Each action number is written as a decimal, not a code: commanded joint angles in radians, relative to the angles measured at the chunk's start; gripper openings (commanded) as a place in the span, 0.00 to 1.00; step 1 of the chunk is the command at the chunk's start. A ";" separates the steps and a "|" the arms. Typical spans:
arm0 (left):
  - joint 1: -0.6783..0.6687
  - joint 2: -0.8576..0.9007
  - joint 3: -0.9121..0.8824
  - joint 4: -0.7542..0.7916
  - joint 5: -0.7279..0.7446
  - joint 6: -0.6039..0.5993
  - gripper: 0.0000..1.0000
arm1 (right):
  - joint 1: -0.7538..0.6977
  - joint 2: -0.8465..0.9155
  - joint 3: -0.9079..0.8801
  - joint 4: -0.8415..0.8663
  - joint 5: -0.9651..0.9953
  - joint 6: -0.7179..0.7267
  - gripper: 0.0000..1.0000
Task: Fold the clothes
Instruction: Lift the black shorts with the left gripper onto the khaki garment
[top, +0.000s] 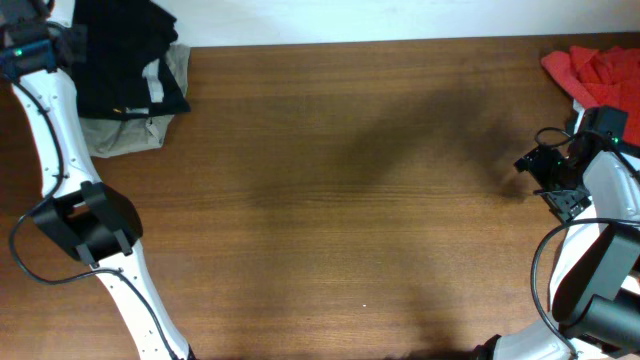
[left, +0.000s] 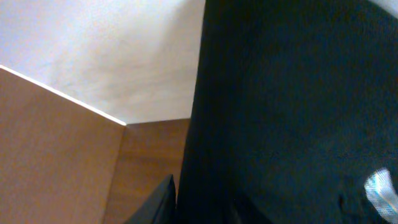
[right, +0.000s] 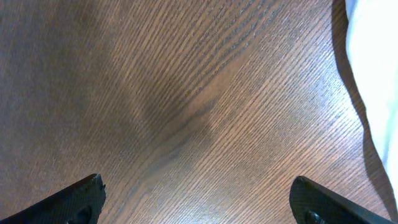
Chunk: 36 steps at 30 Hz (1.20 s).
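Black shorts (top: 125, 55) with a pale inner waistband lie bunched on a khaki garment (top: 125, 135), right against the left gripper (top: 62, 42). The dark cloth fills much of its wrist view, so I cannot tell whether its jaws are apart or together. The right gripper (right: 196, 190) hangs with its fingers spread wide over the brown wooden table (top: 340, 200), holding nothing. A crumpled red shirt (top: 600, 70) lies beyond it and white cloth (right: 376, 74) just beside it.

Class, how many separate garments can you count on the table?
4. Black shorts at the far-left corner, lying on a khaki garment; a red garment at the far-right corner; white fabric at the right wrist view's edge. Others may be hidden underneath.
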 joint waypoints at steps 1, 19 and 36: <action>0.038 0.087 -0.007 0.036 0.053 -0.003 0.50 | -0.003 -0.005 0.008 0.000 0.002 0.009 0.99; -0.048 0.179 0.177 -0.274 0.103 -0.243 0.50 | -0.003 -0.005 0.008 0.000 0.002 0.009 0.99; -0.053 0.313 0.213 -0.509 0.323 -0.322 0.11 | -0.003 -0.005 0.008 0.000 0.002 0.009 0.98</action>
